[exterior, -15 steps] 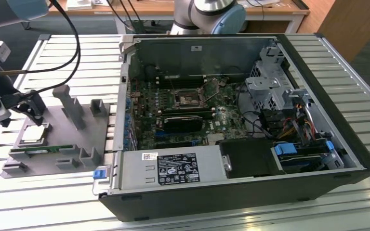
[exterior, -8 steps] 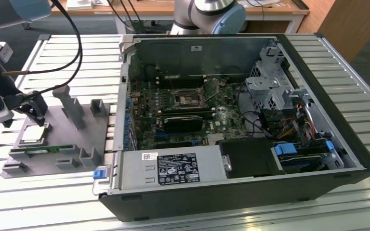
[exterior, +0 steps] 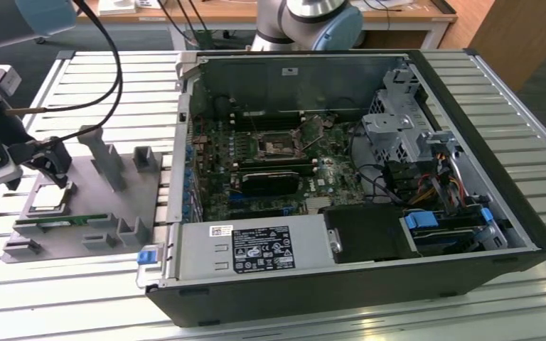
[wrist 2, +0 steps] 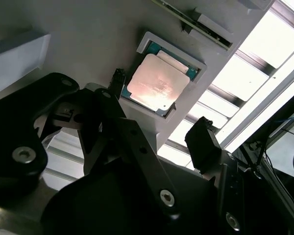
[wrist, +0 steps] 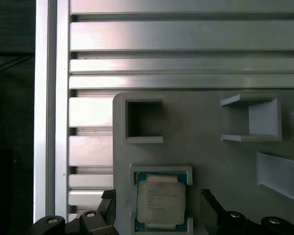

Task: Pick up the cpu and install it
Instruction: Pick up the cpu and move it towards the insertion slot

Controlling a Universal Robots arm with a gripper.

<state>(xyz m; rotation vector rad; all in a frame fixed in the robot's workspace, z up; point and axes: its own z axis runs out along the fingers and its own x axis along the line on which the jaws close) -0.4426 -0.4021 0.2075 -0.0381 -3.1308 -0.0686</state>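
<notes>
While the claw (exterior: 57, 177) hangs low over the grey tray (exterior: 111, 204) at the exterior view's left, its fingers (wrist: 109, 201) stand spread, one on each side of the cpu (wrist: 161, 200). Neither touches it, as far as I can see. The cpu lies flat in its square pocket in the tray, silver top up, not yet lifted.

To take it well, I'd say the claw wants to be centred over the chip and square to its edges, so that both fingers meet opposite sides together. A lopsided close could tip the chip or drag it against the pocket wall. A light pinch on the edges should serve, since the chip looks thin.

Just beside the pocket, along the tray's edge, lies a narrow green memory stick (exterior: 55, 222). Further off on the same slatted bench (exterior: 111, 78), the computer case (exterior: 349, 284) lies open on its side. Its motherboard (exterior: 244, 153) is bare, with the socket (exterior: 278, 147) near the middle — well apart from the tray. Behind the case stands the arm's base (exterior: 311, 21).
</notes>
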